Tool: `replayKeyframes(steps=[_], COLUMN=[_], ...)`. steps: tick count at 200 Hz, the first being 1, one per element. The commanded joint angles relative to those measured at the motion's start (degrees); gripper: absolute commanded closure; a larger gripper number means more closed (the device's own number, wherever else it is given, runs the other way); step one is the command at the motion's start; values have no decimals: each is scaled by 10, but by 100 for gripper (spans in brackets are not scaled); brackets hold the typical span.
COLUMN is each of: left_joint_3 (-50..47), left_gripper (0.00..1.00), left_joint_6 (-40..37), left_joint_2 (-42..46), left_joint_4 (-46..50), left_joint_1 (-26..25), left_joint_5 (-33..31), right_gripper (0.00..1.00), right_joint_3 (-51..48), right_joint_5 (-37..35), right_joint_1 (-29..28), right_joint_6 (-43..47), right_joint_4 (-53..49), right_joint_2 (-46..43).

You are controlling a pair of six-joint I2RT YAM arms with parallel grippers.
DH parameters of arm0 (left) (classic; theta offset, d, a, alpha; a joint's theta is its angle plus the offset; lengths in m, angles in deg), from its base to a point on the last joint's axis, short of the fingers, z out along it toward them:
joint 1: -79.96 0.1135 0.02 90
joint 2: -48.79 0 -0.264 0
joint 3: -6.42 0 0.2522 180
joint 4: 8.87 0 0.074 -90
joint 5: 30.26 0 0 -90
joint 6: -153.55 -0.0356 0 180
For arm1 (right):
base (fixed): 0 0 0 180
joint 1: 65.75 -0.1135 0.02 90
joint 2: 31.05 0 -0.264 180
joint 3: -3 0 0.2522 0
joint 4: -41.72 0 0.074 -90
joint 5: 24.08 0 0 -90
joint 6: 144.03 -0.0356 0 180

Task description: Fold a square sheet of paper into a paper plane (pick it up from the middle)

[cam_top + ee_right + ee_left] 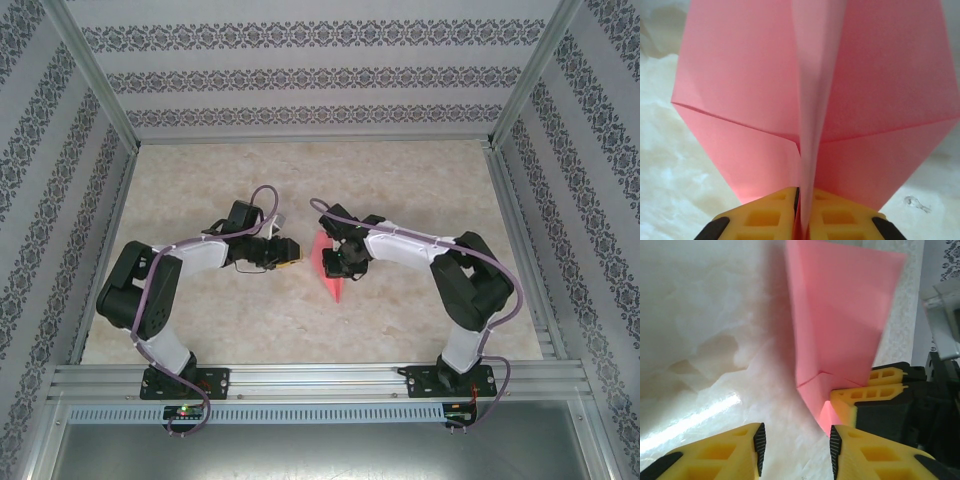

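The paper plane sits at the centre of the overhead frame, nose toward the bottom edge. The right gripper is clenched on its central ridge, with the wings spreading to either side. Just left of it, the left gripper is released, jaws apart over the marbled table. Overhead, the right gripper covers part of the plane. The left wrist view cuts off the plane's top edge.

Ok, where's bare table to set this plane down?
Crowded at the centre, where the left claw and right claw meet at the plane. Widest free patch: far table, between them and the back wall. A narrower bare strip lies between the plane's tip and the front rail.
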Motion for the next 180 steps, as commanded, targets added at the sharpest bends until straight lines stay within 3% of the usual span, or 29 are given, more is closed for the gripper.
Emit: replayKeyframes(steps=[1,120,180], left_joint_3=[-9,-11,1], left_gripper=[57,52,51], left_joint_6=[-21,-46,-88], left_joint_2=[20,25,64], left_joint_4=[30,55,135], left_joint_1=[6,7,6], left_joint_5=[-14,-30,-101], right_gripper=[86,86,80], right_joint_3=[16,114,123], right_joint_5=[-26,-84,-87], right_joint_1=[-10,-64,-70], right_joint_6=[8,-8,-26], right_joint_4=[-18,-72,-77], right_joint_2=[25,119,94])
